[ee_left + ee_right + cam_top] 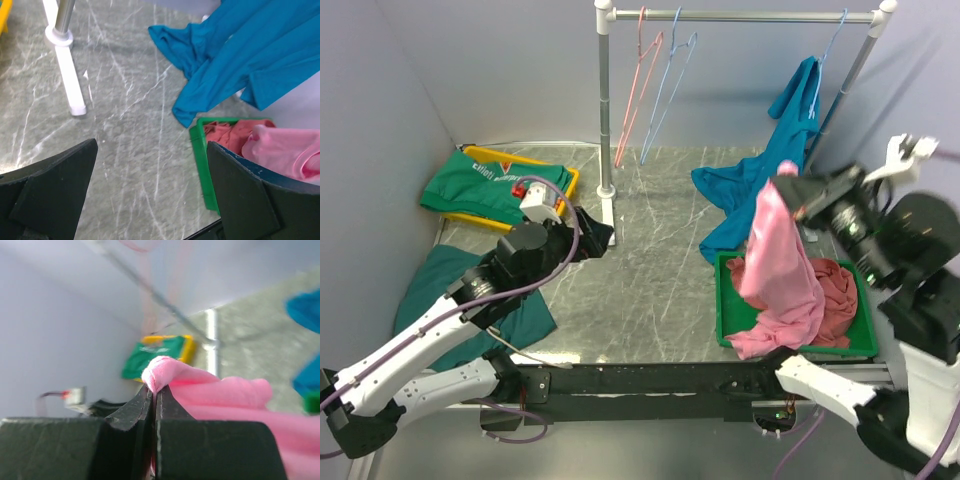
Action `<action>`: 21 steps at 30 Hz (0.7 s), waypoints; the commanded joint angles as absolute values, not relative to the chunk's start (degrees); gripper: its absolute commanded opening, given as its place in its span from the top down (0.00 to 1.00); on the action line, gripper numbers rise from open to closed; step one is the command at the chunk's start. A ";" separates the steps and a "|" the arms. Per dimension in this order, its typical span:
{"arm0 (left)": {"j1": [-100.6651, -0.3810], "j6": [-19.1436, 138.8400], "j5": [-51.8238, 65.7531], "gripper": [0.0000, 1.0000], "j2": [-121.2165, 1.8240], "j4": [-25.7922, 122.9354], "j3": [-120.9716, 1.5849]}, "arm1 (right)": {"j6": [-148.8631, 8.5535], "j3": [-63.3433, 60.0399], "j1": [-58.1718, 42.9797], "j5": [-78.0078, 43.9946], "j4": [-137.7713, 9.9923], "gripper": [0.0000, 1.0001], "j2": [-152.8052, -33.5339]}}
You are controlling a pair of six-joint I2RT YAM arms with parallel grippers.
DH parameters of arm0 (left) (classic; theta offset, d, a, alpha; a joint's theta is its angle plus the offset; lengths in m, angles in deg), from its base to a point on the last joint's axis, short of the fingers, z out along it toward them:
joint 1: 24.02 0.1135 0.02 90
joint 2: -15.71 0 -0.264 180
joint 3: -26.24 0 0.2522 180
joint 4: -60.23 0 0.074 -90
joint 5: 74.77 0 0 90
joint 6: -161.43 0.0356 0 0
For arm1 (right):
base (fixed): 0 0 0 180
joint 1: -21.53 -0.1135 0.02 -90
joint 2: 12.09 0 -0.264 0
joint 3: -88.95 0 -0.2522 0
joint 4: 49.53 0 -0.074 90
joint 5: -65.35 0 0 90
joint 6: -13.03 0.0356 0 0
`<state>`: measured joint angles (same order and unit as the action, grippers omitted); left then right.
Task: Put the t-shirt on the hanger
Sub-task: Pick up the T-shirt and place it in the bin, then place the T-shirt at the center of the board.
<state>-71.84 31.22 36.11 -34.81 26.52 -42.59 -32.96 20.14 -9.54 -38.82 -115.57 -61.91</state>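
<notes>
The bright pink t-shirt (pixel 782 270) hangs from my right gripper (pixel 788 190), which is shut on a fold of it above the green tray (pixel 724 300); its lower part still rests in the tray. In the right wrist view the pink t-shirt (pixel 210 390) bulges out past the closed gripper (pixel 154 390). The light blue wire hanger (pixel 668 85) hangs on the rail at the back, beside a pink wire hanger (pixel 638 90). My left gripper (pixel 595 232) stands open and holds nothing, well above the table; in the left wrist view the gripper (pixel 152 175) faces the tray (pixel 200 160) and the t-shirt (pixel 285 150).
A dusty-rose garment (pixel 835 290) lies in the tray. A teal-blue shirt (pixel 760 185) hangs from another hanger on the rail's right and drapes onto the table. The rack's post and foot (pixel 607 200) stand mid-table. A green garment in a yellow tray (pixel 500 185) and a dark teal cloth (pixel 435 290) lie at the left.
</notes>
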 commanded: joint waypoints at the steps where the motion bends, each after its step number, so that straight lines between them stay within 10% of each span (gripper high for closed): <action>1: -71.57 30.73 37.28 0.03 -33.25 28.28 -46.14 | -39.70 40.27 -9.32 -26.68 -109.18 1.00 -72.36; 13: -71.57 31.44 40.97 0.04 -31.14 26.26 -47.11 | -26.44 48.32 -9.58 -5.61 -87.47 1.00 -83.19; 21: -71.49 30.74 40.89 0.04 -30.52 25.90 -44.04 | -29.24 -6.21 -15.82 -4.34 -73.16 1.00 -65.37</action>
<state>-71.81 31.27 40.31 -31.25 25.50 -44.89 -28.81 18.44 -13.49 -7.00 -83.24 -72.84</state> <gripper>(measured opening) 0.967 0.030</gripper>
